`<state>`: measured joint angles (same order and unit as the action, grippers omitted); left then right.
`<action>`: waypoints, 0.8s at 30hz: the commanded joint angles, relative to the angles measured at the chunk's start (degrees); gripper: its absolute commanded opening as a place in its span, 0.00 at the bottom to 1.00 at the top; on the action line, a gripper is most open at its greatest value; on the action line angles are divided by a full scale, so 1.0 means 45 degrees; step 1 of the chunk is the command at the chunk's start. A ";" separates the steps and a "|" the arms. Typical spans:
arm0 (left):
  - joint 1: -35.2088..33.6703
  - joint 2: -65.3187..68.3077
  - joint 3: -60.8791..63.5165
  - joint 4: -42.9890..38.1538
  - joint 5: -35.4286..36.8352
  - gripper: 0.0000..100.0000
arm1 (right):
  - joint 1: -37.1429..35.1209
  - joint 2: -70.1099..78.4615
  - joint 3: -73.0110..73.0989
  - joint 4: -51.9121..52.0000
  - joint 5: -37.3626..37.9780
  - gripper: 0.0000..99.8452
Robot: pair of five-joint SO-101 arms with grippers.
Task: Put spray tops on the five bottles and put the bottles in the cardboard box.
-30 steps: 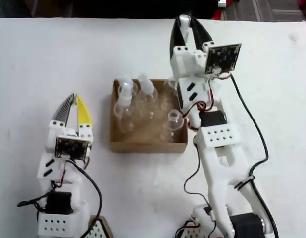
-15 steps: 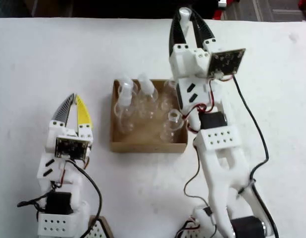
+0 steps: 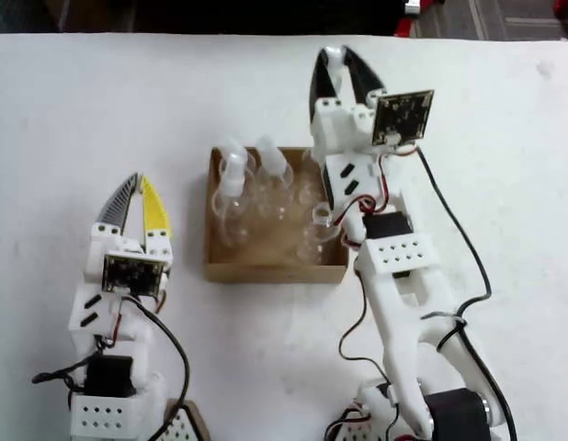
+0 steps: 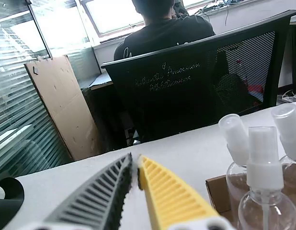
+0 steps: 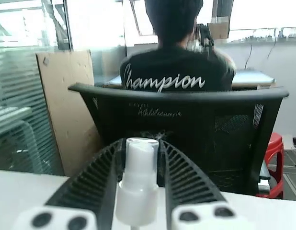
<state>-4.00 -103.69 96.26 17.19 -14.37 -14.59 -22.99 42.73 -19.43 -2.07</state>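
The right pincer (image 3: 342, 61) hangs just past the far right corner of the cardboard box (image 3: 275, 272), on the side away from the arms. It is clamped on a white spray top (image 5: 137, 184), which stands upright between its black fingers. Inside the box stand clear bottles (image 3: 233, 188). Three toward its far left corner wear tops, and an open-necked bottle (image 3: 321, 218) stands by its right wall. The others blend into the cardboard, so I would not swear to the count. The left pincer (image 3: 137, 180), fingers together on nothing, sits over the tabletop (image 3: 100, 101) left of the box.

The top looks light, hard and smooth, so it is likely to twist. It is best gripped across its collar. The bottles seem thin and tippy, so one should be steadied at the shoulder.
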 commanded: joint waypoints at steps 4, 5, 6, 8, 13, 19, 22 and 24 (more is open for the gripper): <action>-0.0107 -0.0244 -0.0078 -0.0332 -0.0039 0.02 | 0.0147 -0.0186 0.0684 -0.0029 -0.0020 0.02; -0.0107 -0.0244 -0.0078 -0.0332 -0.0039 0.02 | 0.0147 -0.0186 0.0801 -0.0029 -0.0020 0.02; -0.0107 -0.0244 -0.0078 -0.0332 -0.0039 0.02 | 0.0147 -0.0186 0.0899 -0.0029 -0.0020 0.02; -0.0107 -0.0244 -0.0078 -0.0332 -0.0039 0.02 | 0.0147 -0.0186 0.1094 -0.0029 0.0000 0.02; -0.0107 -0.0244 -0.0078 -0.0332 -0.0039 0.02 | 0.0166 -0.0049 0.1485 -0.0029 0.0000 0.02; -0.0107 -0.0244 -0.0078 -0.0332 -0.0039 0.02 | 0.0166 -0.0049 0.1680 -0.0049 0.0000 0.02; -0.0107 -0.0244 -0.0078 -0.0332 -0.0039 0.02 | 0.0166 -0.0029 0.1700 -0.0049 0.0000 0.02; -0.0107 -0.0244 -0.0078 -0.0332 -0.0039 0.02 | 0.0225 -0.0029 0.1700 -0.0049 0.0000 0.02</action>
<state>-4.00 -103.69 96.26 17.19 -14.37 -14.33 -22.73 50.73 -19.43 -2.07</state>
